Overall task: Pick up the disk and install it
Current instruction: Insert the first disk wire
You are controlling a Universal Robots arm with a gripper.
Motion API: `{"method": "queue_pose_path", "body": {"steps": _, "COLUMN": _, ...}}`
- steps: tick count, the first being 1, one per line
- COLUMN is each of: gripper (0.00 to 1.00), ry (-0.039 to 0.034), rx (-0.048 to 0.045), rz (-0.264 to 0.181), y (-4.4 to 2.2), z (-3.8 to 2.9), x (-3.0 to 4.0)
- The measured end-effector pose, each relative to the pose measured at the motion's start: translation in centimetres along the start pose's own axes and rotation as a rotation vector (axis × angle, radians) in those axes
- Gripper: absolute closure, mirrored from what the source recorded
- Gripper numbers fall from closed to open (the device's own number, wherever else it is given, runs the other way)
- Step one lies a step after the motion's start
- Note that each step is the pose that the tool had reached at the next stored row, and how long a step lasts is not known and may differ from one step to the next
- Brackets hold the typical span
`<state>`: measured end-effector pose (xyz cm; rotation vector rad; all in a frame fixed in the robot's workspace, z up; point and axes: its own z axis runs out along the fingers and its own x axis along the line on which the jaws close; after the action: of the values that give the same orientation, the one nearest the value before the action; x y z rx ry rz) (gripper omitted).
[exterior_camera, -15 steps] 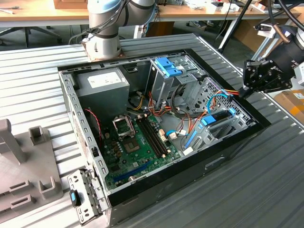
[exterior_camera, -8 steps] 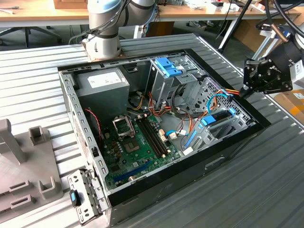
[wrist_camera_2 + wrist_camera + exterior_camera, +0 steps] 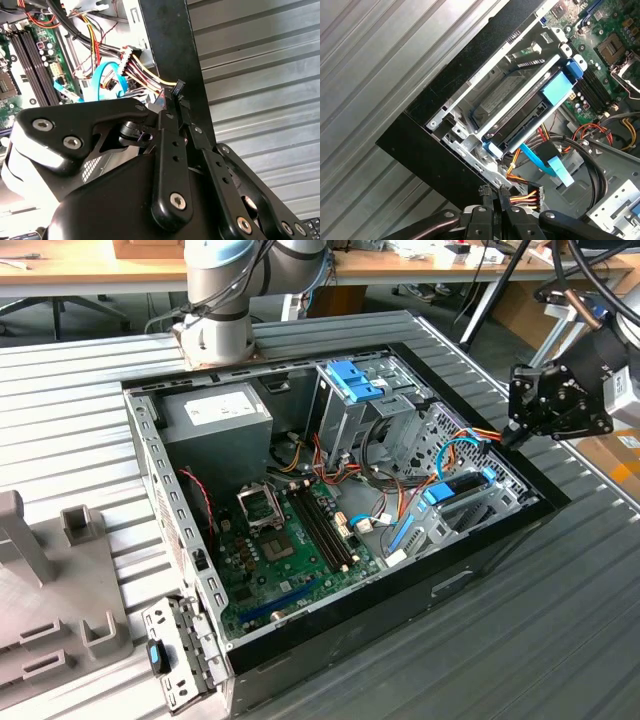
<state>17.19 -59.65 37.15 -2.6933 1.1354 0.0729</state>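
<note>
Clearly the disk (image 3: pixel 522 122) lies inside its metal bay, along the computer case's (image 3: pixel 420 590) edge on the exterior view's right, with blue pieces at both short ends. The gripper (image 3: pixel 507 437) hangs just over this same edge, above the black wall. Its fingers (image 3: pixel 170 140) are drawn close together, with almost no gap. Beyond the wall lies bare ribbed worktop (image 3: pixel 520 660). A bundle of cables (image 3: pixel 527 197) sits just beside the fingertips. The bay frame hides part of the disk, so I cannot tell if it is fully seated.

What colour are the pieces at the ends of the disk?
Bright blue, edging the black disk; clearest in the first wrist view.
</note>
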Motion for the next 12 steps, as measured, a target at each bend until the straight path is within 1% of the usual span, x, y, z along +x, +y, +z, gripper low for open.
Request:
{"method": "queue_pose_path", "body": {"steps": 2, "gripper": 0.84, "ry": 0.0033, "rx": 0.0030, "rz": 0.016, "y": -0.02, "z": -0.21, "x": -0.04}}
{"method": "queue_pose_path", "body": {"steps": 6, "gripper": 0.84, "ry": 0.0101, "rx": 0.0076, "rz": 0.047, "y": 0.04, "z": -0.23, "x": -0.11}}
{"method": "queue_pose_path", "body": {"steps": 7, "gripper": 0.84, "ry": 0.0137, "rx": 0.0101, "rz": 0.067, "y": 0.04, "z": -0.23, "x": -0.11}}
{"method": "queue_pose_path", "body": {"steps": 11, "gripper": 0.84, "ry": 0.0217, "rx": 0.0158, "rz": 0.110, "y": 0.04, "z": -0.23, "x": -0.11}}
{"method": "queue_pose_path", "body": {"steps": 12, "gripper": 0.84, "ry": 0.0248, "rx": 0.0181, "rz": 0.127, "y": 0.05, "z": -0.23, "x": -0.11}}
